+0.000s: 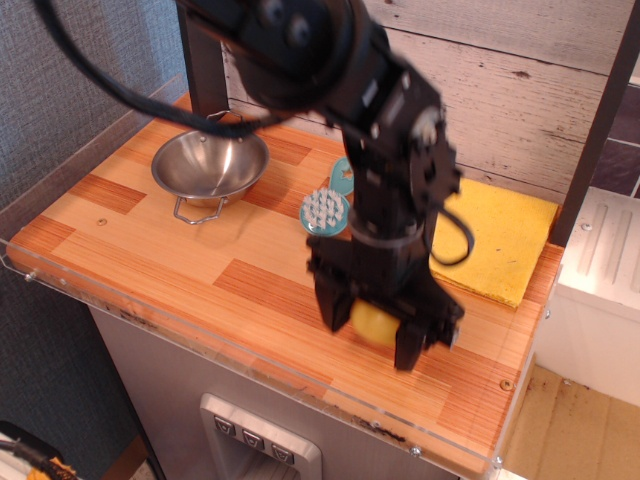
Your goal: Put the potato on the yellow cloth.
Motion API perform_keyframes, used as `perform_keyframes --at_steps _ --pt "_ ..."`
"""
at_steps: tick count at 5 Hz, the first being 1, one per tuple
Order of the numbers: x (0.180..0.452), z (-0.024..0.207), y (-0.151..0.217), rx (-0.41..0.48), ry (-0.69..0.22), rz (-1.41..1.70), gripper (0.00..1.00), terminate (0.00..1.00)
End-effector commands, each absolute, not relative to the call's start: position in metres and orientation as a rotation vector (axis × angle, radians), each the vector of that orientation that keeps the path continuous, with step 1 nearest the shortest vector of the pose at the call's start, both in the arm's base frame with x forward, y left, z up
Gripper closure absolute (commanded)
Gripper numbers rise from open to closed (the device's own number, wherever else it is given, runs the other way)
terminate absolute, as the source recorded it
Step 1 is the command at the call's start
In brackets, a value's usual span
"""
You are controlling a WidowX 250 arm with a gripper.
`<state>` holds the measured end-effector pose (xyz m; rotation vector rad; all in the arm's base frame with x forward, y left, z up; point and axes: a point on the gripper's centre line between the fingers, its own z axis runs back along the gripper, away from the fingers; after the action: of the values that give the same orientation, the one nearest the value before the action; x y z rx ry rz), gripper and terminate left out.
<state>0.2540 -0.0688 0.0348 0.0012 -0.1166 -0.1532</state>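
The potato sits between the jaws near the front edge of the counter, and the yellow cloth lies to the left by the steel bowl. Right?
Not quite. The potato is between the jaws of the gripper near the front edge, but the yellow cloth lies at the right end of the counter, far from the steel bowl, which is at the left. The observation.image view shows this.

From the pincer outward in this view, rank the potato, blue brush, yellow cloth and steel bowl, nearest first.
1. potato: between the fingers of the pincer.
2. blue brush: just behind, up-left.
3. yellow cloth: back right; too close to the brush to call firmly.
4. steel bowl: far back left.
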Motion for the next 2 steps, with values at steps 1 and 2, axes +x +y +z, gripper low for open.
perform_keyframes --at_steps 1,2 --pt "0.305 0.080 -0.071 0.005 -0.245 -0.226 1.00 0.00" --pt "0.339 0.078 -0.075 0.010 -0.242 -0.224 1.00 0.00"
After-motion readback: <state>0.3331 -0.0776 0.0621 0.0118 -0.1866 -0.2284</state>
